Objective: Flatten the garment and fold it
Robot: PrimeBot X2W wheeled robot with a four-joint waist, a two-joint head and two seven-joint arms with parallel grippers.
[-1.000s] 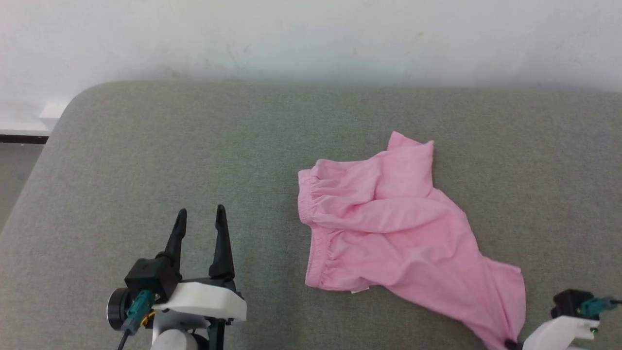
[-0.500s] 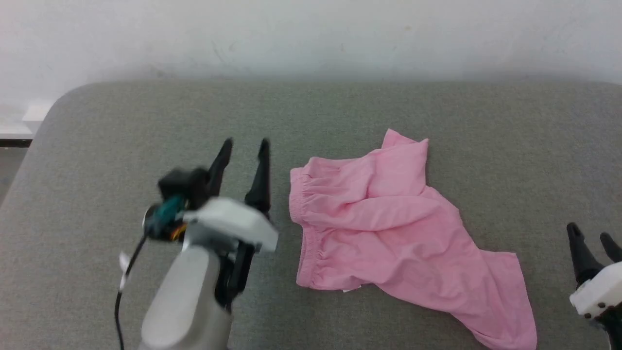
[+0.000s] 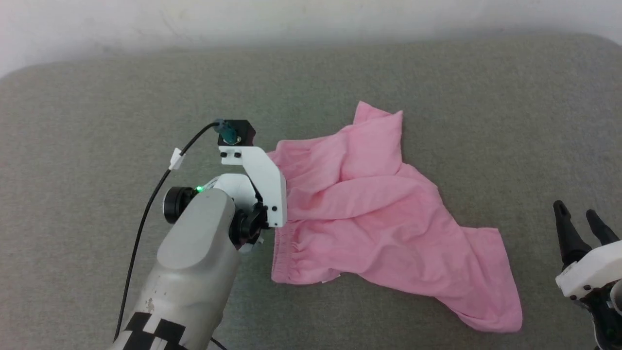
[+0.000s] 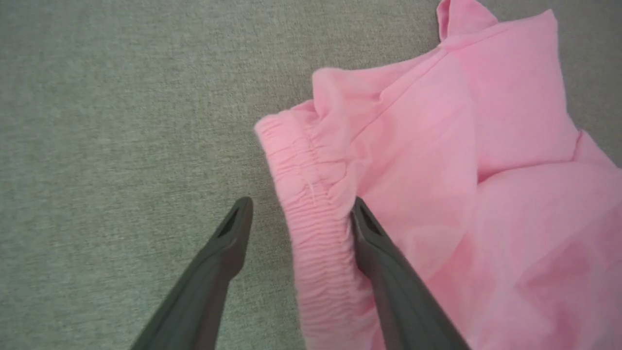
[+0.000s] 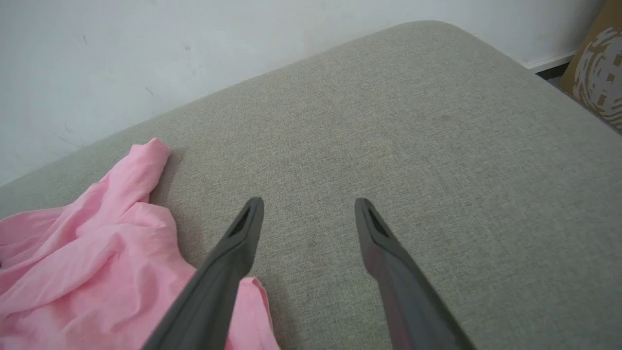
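The garment (image 3: 379, 218) is a light pink cloth lying rumpled on the grey cushion (image 3: 97, 121), with its gathered elastic band along the left edge. My left forearm (image 3: 204, 238) reaches over that edge and hides the fingers beneath the wrist. In the left wrist view my left gripper (image 4: 301, 204) is open and straddles the ruffled band (image 4: 316, 233), one finger on the cushion side and one over the cloth. My right gripper (image 3: 575, 210) stands open to the right of the garment's lower corner, apart from it. It holds nothing (image 5: 308, 201), with the garment (image 5: 87, 262) on its left.
A pale wall (image 3: 311, 14) runs behind the cushion's far edge. A black cable (image 3: 146, 214) trails along my left arm. In the right wrist view a brown patterned thing (image 5: 595, 63) stands beyond the cushion's rounded corner. Bare cushion lies left of and behind the garment.
My right gripper has let go of the garment's lower right corner, opened and drawn off to the right. My left arm has swung forward and right onto the elastic band. The camera has tipped down.
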